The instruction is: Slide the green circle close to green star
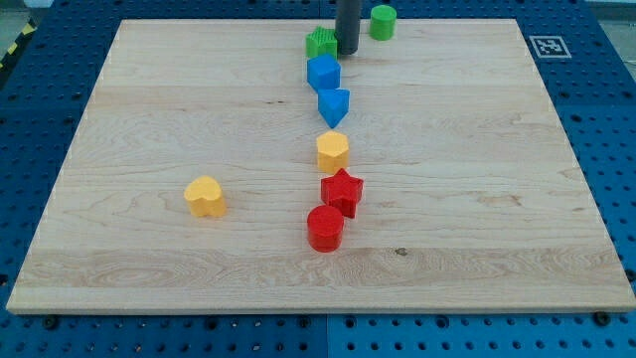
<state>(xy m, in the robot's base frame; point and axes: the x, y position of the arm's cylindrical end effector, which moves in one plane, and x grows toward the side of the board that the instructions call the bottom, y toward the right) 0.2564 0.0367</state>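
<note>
Camera view: my tip [347, 52] sits near the table's [149, 119] top edge, between the green star [321, 43], touching it at its 9 o'clock, and the green circle [383, 21], which lies just apart at the tip's 1 o'clock. The rod carries no gripper, so nothing is grasped. From the star toward 6 o'clock run a blue cube [323, 73], blue triangular block [334, 104], yellow hexagon [333, 151], red star [342, 191] and red cylinder [325, 228]. A yellow heart [205, 196] lies at 8 o'clock of the hexagon.
</note>
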